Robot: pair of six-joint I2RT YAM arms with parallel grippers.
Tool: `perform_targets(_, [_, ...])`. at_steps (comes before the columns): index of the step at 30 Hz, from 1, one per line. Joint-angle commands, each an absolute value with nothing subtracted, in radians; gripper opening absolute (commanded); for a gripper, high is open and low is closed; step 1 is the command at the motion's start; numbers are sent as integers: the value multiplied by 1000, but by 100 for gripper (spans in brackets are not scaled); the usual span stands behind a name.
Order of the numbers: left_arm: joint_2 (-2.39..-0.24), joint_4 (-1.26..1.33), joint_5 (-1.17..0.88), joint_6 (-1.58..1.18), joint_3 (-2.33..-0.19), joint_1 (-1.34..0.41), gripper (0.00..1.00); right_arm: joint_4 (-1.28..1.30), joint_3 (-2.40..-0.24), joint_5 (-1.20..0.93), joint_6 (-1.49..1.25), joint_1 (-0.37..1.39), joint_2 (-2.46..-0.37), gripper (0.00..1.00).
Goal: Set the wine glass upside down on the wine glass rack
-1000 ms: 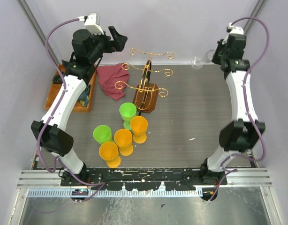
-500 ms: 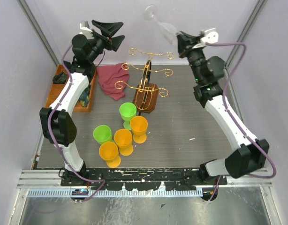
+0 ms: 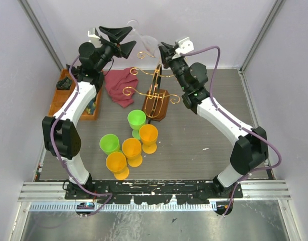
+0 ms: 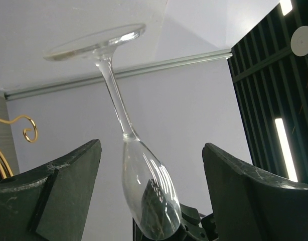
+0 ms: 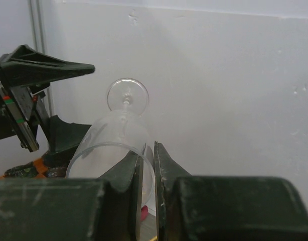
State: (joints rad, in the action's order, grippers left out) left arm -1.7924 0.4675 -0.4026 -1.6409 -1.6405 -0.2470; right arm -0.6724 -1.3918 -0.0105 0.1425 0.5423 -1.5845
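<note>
wine glass [image 3: 143, 36] was in the air above the back of the wine glass rack [image 3: 156, 93], tilted, foot up and away from it. right gripper [image 5: 146, 150] pinched the bowl rim, one finger inside. left gripper [image 4: 151, 150] spread wide, fingers flanking the glass, no contact. green and orange cups [image 3: 131, 145] stood in front of the rack
</note>
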Motion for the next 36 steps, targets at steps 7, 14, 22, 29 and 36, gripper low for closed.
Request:
perform_targets(7, [-1754,427,-398,-1589,-1627,-259,73,-836,-1487,15,221,621,-1615,1])
perform_targets(14, [-1784,423,-405,-1589,-1652,-258,53,-809,-1486,13,251,649,-1616,1])
perform_targets(22, [-1802,416,-395,-1579,-1677,-249,45,-786,-1476,26,298,672,-1611,1])
perform_targets(29, [-1803,397,-393,-1561,-1680,-233,35,-769,-1470,44,351,694,-1609,1])
perform_targets(36, [-1779,372,-386,-1467,-1688,-210,27,-769,-1455,62,353,697,-1601,22])
